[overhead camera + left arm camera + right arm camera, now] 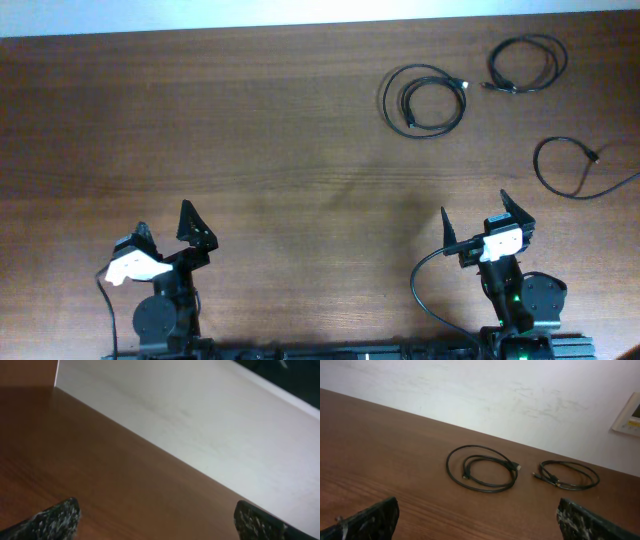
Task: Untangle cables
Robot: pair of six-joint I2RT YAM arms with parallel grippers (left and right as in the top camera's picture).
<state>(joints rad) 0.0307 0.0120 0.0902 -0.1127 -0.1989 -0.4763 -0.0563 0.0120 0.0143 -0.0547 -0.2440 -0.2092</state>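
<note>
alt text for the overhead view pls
Three thin black cables lie apart on the far right of a brown wooden table: a large coil, a smaller coil and a loose loop running off the right edge. The left tool and right tool sit open and empty at the near edge.

Brown wooden table [250, 150], large cable coil [384, 98], small cable coil [566, 60] just beside, loosely looped cable [537, 165] nearer, none touching
</note>
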